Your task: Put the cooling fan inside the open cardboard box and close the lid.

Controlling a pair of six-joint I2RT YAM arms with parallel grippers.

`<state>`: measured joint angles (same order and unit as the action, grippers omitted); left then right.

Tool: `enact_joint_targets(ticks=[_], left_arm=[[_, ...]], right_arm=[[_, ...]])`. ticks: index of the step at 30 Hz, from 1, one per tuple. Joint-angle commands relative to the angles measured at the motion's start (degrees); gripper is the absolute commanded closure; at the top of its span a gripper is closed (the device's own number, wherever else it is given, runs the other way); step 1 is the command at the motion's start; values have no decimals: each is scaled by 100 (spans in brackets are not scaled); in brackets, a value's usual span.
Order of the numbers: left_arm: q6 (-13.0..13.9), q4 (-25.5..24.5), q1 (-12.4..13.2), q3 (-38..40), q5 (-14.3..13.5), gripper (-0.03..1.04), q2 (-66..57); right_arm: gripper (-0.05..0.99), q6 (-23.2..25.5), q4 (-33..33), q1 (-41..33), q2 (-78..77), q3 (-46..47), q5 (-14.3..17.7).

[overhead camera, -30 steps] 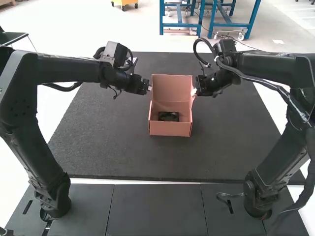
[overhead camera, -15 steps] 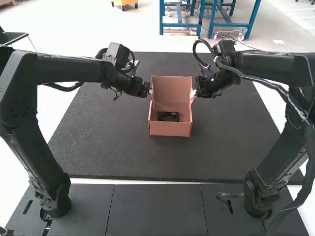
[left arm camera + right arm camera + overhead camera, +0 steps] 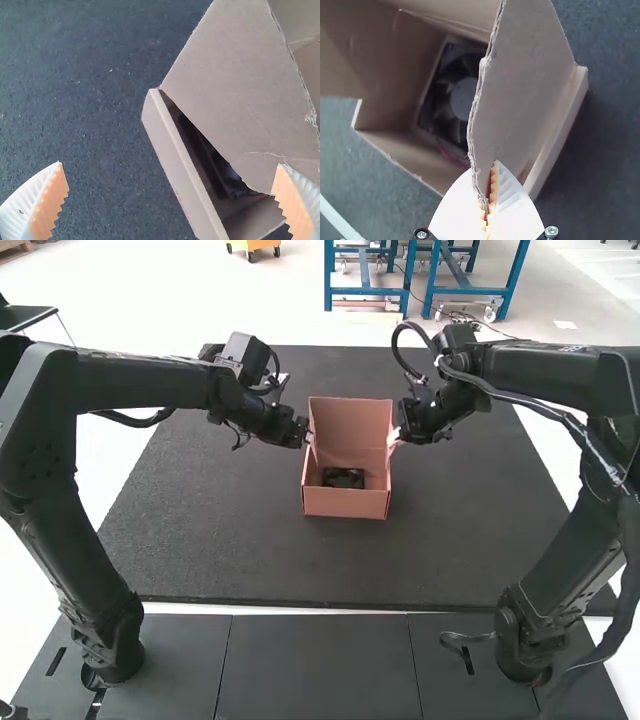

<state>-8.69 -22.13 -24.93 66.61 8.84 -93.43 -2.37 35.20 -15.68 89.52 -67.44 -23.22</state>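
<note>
Right pincer [image 3: 486,196] tight on lid [image 3: 348,420] over fan [image 3: 452,107], left pincer [image 3: 298,433] agape beside box [image 3: 345,497], mat [image 3: 200,510] beneath

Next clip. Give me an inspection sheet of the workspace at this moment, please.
Surface: dark textured rubber mat, lying flat.
Job's things: open brown cardboard box mid-mat, its upright lid not yet closed; black cooling fan lying inside.
Clutter: nothing seen.
Hands: left hand open beside one side edge of the lid, contact unclear; right hand shut on the opposite edge.
Cables: black cable loop at the right arm's wrist.
Surroundings: black base panels in front of the mat.
</note>
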Motion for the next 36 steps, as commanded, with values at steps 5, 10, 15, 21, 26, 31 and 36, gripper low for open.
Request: enact_joint_targets(ticks=[5, 10, 15, 21, 26, 31, 36], left_arm=[[7, -11, -30, -122, 74, 5, 343], [25, -11, -30, -236, 74, 5, 457], [43, -11, -21, -298, 74, 5, 545], [43, 7, -30, -350, 74, 5, 589], [43, -11, -47, -350, 74, 5, 615], [43, -46, -56, -359, 74, 5, 624], [122, -134, -56, -368, 74, 5, 624]], right_arm=[[95, -53, 66, 30, 31, 29, -218], [95, -53, 66, -5, 40, 99, -218], [96, -44, 110, -190, 136, 135, -183], [95, -53, 171, -330, 180, 152, -121], [95, -220, 268, -339, 180, 187, 28], [95, -413, 365, -339, 180, 249, 248], [95, -571, 444, -339, 180, 346, 415]])
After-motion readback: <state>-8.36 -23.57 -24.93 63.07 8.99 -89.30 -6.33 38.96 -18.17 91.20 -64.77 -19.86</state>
